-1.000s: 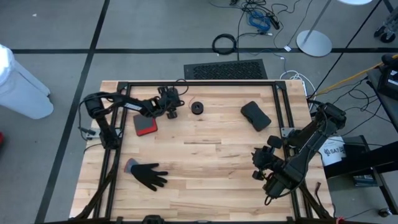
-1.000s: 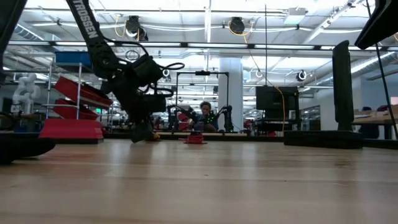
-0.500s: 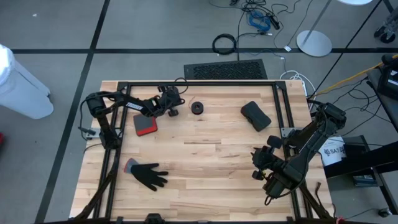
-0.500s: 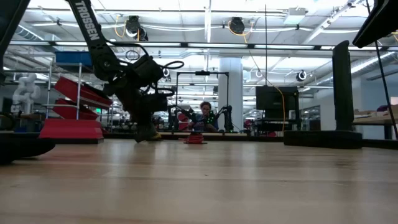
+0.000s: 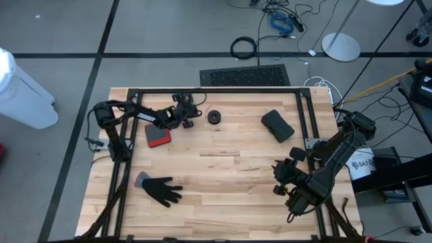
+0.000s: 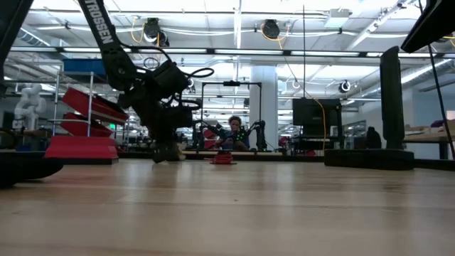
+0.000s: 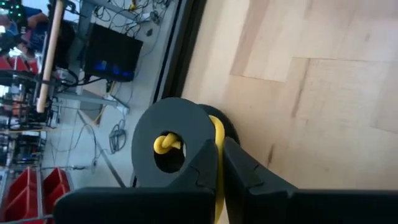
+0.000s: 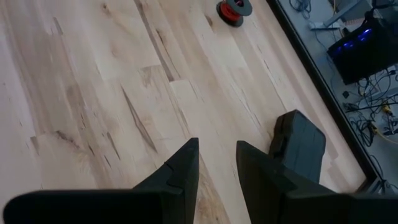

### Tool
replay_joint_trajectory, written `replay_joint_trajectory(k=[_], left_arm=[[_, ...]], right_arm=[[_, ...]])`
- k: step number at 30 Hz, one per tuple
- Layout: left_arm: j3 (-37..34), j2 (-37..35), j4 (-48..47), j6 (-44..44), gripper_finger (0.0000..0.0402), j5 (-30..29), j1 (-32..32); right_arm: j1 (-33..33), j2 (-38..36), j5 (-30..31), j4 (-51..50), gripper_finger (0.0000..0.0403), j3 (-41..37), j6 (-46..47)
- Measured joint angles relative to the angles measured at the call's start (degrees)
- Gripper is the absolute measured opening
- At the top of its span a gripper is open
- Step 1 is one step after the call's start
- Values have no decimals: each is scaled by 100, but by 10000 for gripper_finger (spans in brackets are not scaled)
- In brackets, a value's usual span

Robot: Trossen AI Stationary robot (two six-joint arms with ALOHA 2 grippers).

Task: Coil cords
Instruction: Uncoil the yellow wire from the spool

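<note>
From directly above, the left gripper (image 5: pixel 190 116) reached over the far left part of the pale wooden table (image 5: pixel 223 182), just beside a small black spool (image 5: pixel 214 117), while a flat red-and-black pad (image 5: pixel 157 137) lay near the arm and a black glove with a grey cuff (image 5: pixel 160 190) rested well apart toward the near edge. A dark padded block (image 5: pixel 277 125) sat at the far right of the table, and the right gripper (image 5: pixel 278 178) waited over the near right area. On the floor beyond the table lay a thick black cable ring (image 5: pixel 244 48). At table height, the left gripper (image 6: pixel 168 151) hung with its tip down at the tabletop, a red-wound spool (image 6: pixel 223 158) standing beyond it; a person sat far back in the room. The left wrist camera showed the gripper (image 7: pixel 219 163) clamped tight on a thin yellow-orange cord (image 7: pixel 217 140), which ran up between the closed fingers (image 7: pixel 203 171) and over a black round disc (image 7: pixel 168 144), a yellow knot showing through the disc's hole near the table's edge. The right wrist camera showed its own gripper (image 8: pixel 215 152) with the fingers (image 8: pixel 184 163) standing a narrow gap apart, holding nothing, above bare wood with the dark block and the red spool ahead. The black cord could not be made out.
</note>
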Motion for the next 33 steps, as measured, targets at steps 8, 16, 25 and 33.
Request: replay_joint_trajectory(k=[8,16,25,33], left_arm=[[-47,-444,-675,1,7,-76,-491],[-40,-1050,-1142,-149,7,-156,-1012],[-29,-1348,-1540,-548,7,-71,-1476],[-29,-1345,-2036,-994,16,-41,-1591]], right_arm=[[-2,0,46,4,93,0,-26],[-2,0,159,17,93,0,-42],[-2,0,167,42,93,0,-39],[-2,0,200,66,93,0,-44]])
